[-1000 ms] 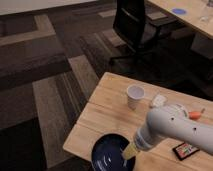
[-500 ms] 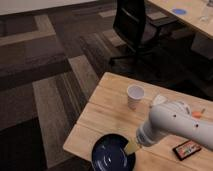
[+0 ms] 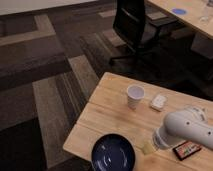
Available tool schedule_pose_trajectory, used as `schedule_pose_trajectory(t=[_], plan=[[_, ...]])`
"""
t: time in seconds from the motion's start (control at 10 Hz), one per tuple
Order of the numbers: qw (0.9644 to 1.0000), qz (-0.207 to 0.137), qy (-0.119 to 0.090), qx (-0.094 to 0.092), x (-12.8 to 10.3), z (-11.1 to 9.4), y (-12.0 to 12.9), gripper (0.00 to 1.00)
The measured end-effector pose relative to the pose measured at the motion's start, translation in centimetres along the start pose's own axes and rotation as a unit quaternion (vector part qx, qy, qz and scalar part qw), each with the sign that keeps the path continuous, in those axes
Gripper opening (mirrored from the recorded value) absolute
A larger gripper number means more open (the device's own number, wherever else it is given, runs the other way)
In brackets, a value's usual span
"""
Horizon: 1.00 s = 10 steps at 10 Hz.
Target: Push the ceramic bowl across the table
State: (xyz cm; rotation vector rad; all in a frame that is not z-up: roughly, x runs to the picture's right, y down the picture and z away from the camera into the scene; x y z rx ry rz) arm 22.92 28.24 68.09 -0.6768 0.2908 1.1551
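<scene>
A: Gripper (image 3: 148, 147) sits low at the end of the white arm (image 3: 187, 128), a short way right of the ceramic bowl (image 3: 114, 154); can't tell how its fingers are set.

B: Bowl position?

A: Just left of the gripper, at the near edge of the table (image 3: 112, 102), not touching.

B: Handling?

A: Judging by the glaze: rigid, fairly heavy, slick, breakable. Should slide on the wood. No grip needed; press on the rim's side wall, low, so it doesn't tip.

B: Anything around?

A: White cup (image 3: 135, 96) beyond the gripper, well apart. Small white box (image 3: 158, 102) past it to the right. Red packet (image 3: 186, 149) right of the gripper, on the near side of the arm. Biggest worry is the table edge beside the bowl.
</scene>
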Motion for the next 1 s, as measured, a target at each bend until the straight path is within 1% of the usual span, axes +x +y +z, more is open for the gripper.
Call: schedule_pose_trajectory(t=[0.1, 0.2, 0.3, 0.4, 0.5, 0.6, 0.7, 0.8, 0.9, 1.0], plan=[[0.9999, -0.009, 0.005, -0.007, -0.3, 1.4, 0.5, 0.65], [0.9997, -0.018, 0.01, -0.01, -0.6, 2.1, 1.0, 0.65], [0.998, -0.057, 0.017, -0.021, -1.8, 3.0, 2.8, 0.65], [0.9947, -0.094, 0.018, -0.038, -3.0, 3.3, 5.1, 0.65], [0.9755, -0.208, 0.019, -0.069, -6.7, 2.3, 11.5, 0.65], [0.9637, -0.257, 0.022, -0.07, -8.3, 1.5, 13.8, 0.65], [0.9357, -0.346, 0.028, -0.06, -11.6, -0.3, 18.1, 0.65], [0.9156, -0.398, 0.026, -0.055, -13.9, -1.4, 21.0, 0.65], [0.9011, -0.43, 0.025, -0.05, -15.9, -2.2, 22.9, 0.65], [0.9012, -0.43, 0.021, -0.051, -16.7, -2.5, 23.0, 0.65]])
